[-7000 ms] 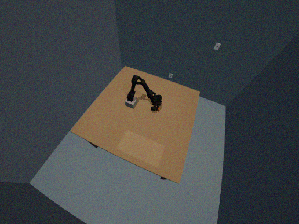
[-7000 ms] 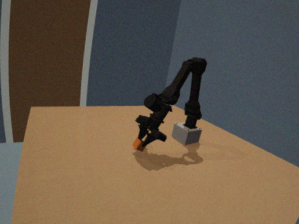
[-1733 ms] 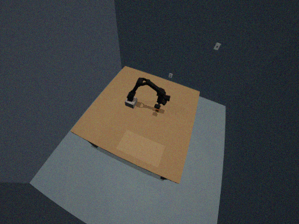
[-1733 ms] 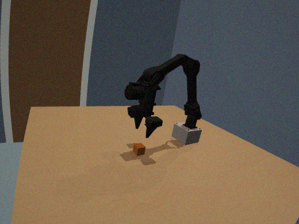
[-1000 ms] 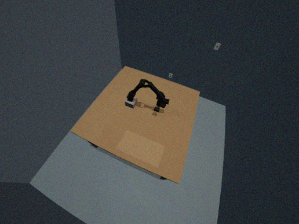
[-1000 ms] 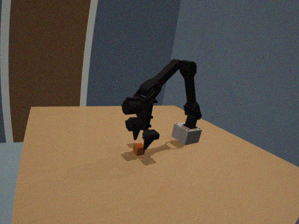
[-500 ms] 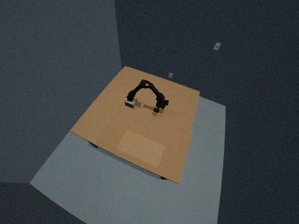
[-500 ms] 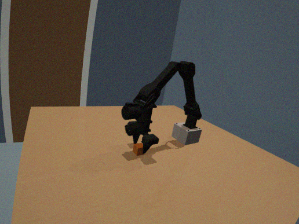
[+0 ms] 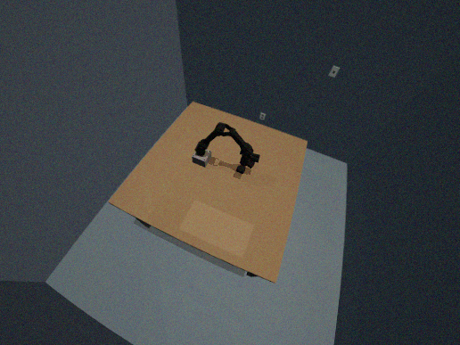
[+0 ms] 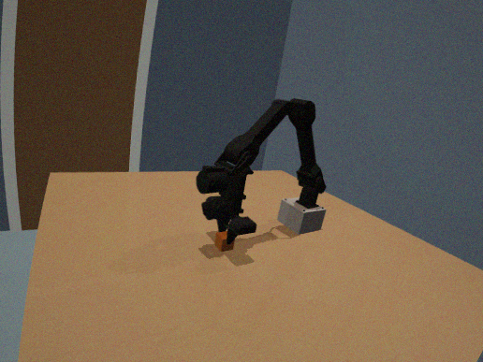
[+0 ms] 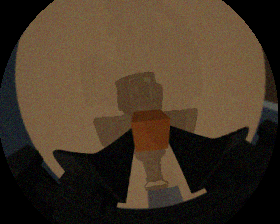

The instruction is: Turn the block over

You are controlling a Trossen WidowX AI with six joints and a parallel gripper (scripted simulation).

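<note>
Gripper (image 10: 229, 237) half closed, fingers clamped on the orange block (image 11: 150, 131). Block sits on the table (image 10: 140, 302), just in front of the grey arm base (image 10: 301, 215).

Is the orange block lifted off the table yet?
No. In the exterior view the block sits on the table, with the tool straddling it.
</note>
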